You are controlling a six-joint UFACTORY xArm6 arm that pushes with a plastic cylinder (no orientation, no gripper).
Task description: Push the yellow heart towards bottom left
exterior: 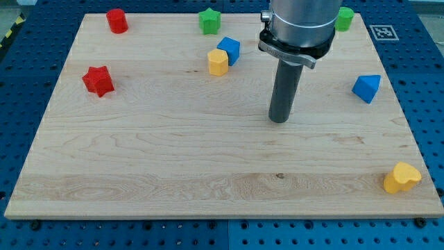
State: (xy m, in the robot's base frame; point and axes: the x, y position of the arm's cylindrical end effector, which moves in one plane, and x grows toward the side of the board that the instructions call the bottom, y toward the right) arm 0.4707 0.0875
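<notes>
The yellow heart [402, 178] lies near the bottom right corner of the wooden board [173, 160]. My tip [279, 119] rests on the board near the middle, well up and to the left of the heart, touching no block. A second yellow block [217, 62], roughly hexagonal, sits near the view's top centre, touching a blue cube [229, 50].
A red cylinder [116, 21] and a red star [98, 80] sit at the upper left. A green star [209, 21] is at top centre. A green block [344, 18] shows partly behind the arm at top right. A blue triangular block [366, 88] lies at the right.
</notes>
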